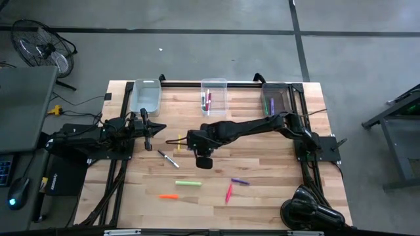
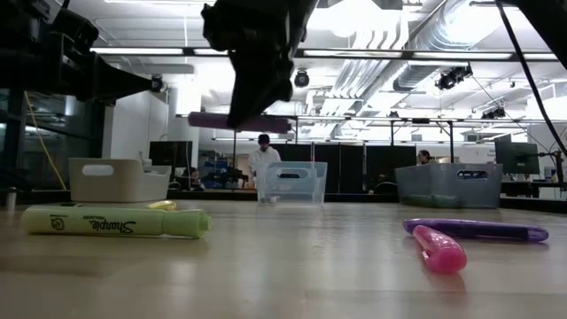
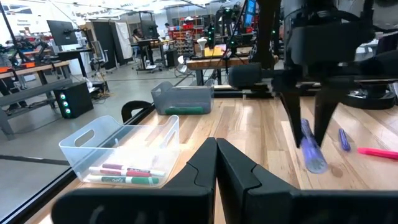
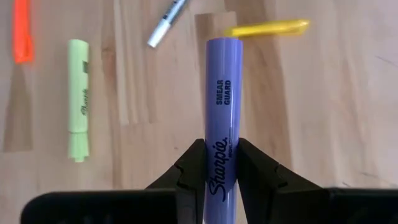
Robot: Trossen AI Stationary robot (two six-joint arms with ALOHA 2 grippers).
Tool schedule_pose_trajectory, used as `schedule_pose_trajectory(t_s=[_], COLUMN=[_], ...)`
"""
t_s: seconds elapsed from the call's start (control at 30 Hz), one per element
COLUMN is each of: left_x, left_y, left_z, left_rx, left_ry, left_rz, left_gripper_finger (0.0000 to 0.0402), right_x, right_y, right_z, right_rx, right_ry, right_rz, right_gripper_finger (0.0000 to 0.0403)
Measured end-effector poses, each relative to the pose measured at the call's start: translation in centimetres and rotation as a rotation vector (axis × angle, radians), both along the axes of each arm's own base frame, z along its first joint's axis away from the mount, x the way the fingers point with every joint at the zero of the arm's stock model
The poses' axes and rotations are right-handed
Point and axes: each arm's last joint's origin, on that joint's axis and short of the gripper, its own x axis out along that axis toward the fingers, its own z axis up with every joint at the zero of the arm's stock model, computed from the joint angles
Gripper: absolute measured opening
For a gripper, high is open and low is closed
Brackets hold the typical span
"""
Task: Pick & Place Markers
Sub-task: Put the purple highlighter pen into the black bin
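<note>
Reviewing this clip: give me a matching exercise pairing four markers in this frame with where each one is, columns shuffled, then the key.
Things:
1. purple Sharpie highlighter
2. light green Sharpie highlighter
3. orange marker
4. red and green markers

Places:
A. inside the middle clear plastic bin
B. on the table, closest to its front edge
C. held above the table in the right tool
D. flat on the table between the black-and-white marker and the orange one

Pairs: 1-C, 2-D, 3-B, 4-A

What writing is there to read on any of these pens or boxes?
"Sharpie" and "SMEAR GUARD": on the purple marker clamped in the right gripper.
"Sharpie": on the light green marker lying on the table.
Print on the black-and-white marker and bin labels: too blurred to read.
</note>
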Motion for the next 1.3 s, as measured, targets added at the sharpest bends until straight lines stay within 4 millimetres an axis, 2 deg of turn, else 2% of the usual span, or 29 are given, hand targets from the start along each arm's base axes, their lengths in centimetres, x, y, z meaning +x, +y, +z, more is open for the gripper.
schedule_pose_trajectory(t_s=[0.2, 0.37, 0.53, 0.63, 0.9, 1.3], left_x=[0.0, 0.0, 0.0, 0.0, 0.0, 0.0], left_y=[0.0, 0.0, 0.0, 0.0, 0.0, 0.0], left_z=[0.0, 0.0, 0.0, 0.0, 0.0, 0.0], left_rx=[0.000, 0.000, 0.000, 0.000, 0.000, 0.000], left_ry=[0.000, 0.000, 0.000, 0.000, 0.000, 0.000], left_rz=[0.000, 0.000, 0.000, 0.000, 0.000, -0.001], left_gripper_finger=[0.0001, 0.0001, 0.0001, 0.0001, 0.0001, 0.0001], right_x=[-0.9, -1.4, -2.5, -3.4, -7.4, -15.0], right_y=[-0.3, -0.5, -0.5, -0.5, -1.4, -4.0], right_z=[1.4, 1.8, 0.4, -0.1, -1.0, -2.3], right_rx=[-0.062, -0.080, -0.061, -0.028, 0.038, 0.096], right_ry=[0.005, 0.015, 0.010, -0.055, -0.178, -0.249], right_rz=[-0.031, -0.080, -0.083, -0.100, -0.185, -0.484], right_gripper_finger=[0.0060, 0.0061, 0.0061, 0.0061, 0.0061, 0.0061])
